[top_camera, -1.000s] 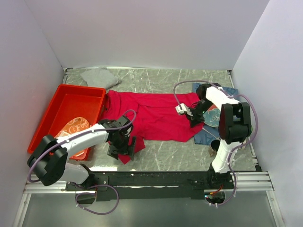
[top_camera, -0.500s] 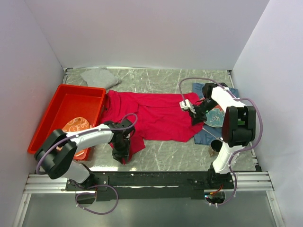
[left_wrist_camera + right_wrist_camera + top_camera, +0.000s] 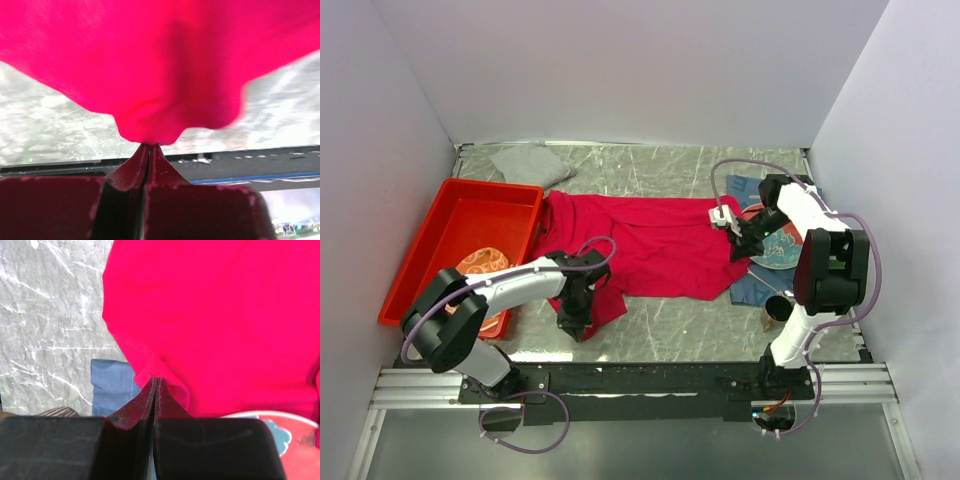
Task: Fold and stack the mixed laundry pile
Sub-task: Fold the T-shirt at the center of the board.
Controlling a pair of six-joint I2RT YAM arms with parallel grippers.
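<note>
The crimson-magenta shirt (image 3: 650,245) lies spread across the middle of the table. My left gripper (image 3: 576,314) is shut on its near-left corner; in the left wrist view the jaws (image 3: 148,146) pinch a fold of the shirt (image 3: 160,60) just above the tabletop. My right gripper (image 3: 740,240) is shut on the shirt's right edge, and the right wrist view shows the jaw tips (image 3: 156,380) clamped on the hem of the shirt (image 3: 225,315). The grey garment (image 3: 528,163) lies crumpled at the back left. The orange-and-white patterned cloth (image 3: 480,266) sits in the red tray.
A red plastic tray (image 3: 440,225) stands at the left. A dark blue placemat cloth (image 3: 758,287) with a patterned plate (image 3: 782,248) on it lies at the right, under my right arm. A small dark cup (image 3: 775,310) stands near the placemat's front edge. White walls enclose three sides.
My left gripper went from open to shut on the shirt's near-left corner. My right gripper rose slightly with the shirt's edge.
</note>
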